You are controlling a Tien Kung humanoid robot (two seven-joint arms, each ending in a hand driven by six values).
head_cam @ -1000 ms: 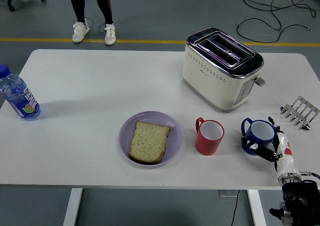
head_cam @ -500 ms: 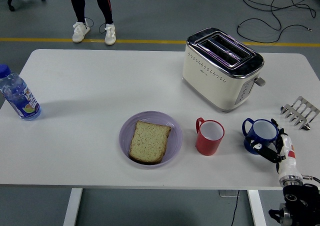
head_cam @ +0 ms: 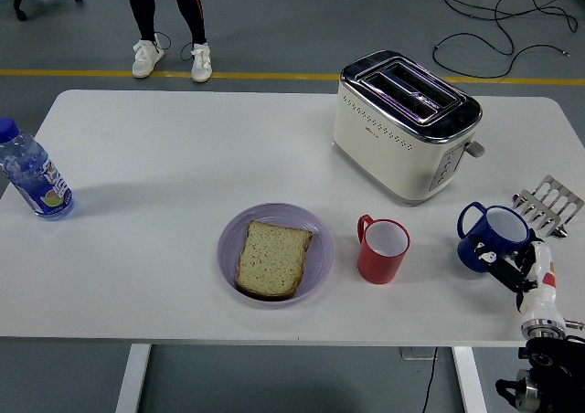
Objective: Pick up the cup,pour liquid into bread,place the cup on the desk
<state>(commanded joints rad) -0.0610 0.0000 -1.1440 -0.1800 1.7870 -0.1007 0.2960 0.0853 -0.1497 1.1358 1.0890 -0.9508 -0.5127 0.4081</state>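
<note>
- right hand [head_cam: 514, 269] at table's 4 o'clock corner, arm comes up from the bottom-right; black fingers [head_cam: 494, 259] wrapped round the blue cup [head_cam: 491, 236] = grasping it
- blue cup tilted, mouth leaning toward 1 o'clock, handle at its 10 o'clock side; white inside, contents can't tell; whether its base touches the table can't tell
- left hand not visible
- red cup [head_cam: 381, 249] upright, just at 9 o'clock of blue cup, apart from it; handle at its 10 o'clock, white inside
- purple plate [head_cam: 236, 233] at 9 o'clock of red cup, near it, not touching; table centre-front
- bread [head_cam: 271, 258] slice lying flat on plate, one piece
- metal toast rack [head_cam: 548, 203] at 1 o'clock of blue cup, near the table's right edge; blue cup rim is close to it in view, contact can't tell
- water bottle [head_cam: 32, 174] at table's 9 o'clock edge, upright, blue cap, well apart from everything else
- cream toaster [head_cam: 402, 125] at 12 o'clock of red cup, two slots on top, lever on right end
- white table [head_cam: 164, 148]
- person's legs, white shoes [head_cam: 171, 59] on floor beyond the far edge, at 11 o'clock; hands out of view
- black cables [head_cam: 498, 15] on floor at 1 o'clock
</note>
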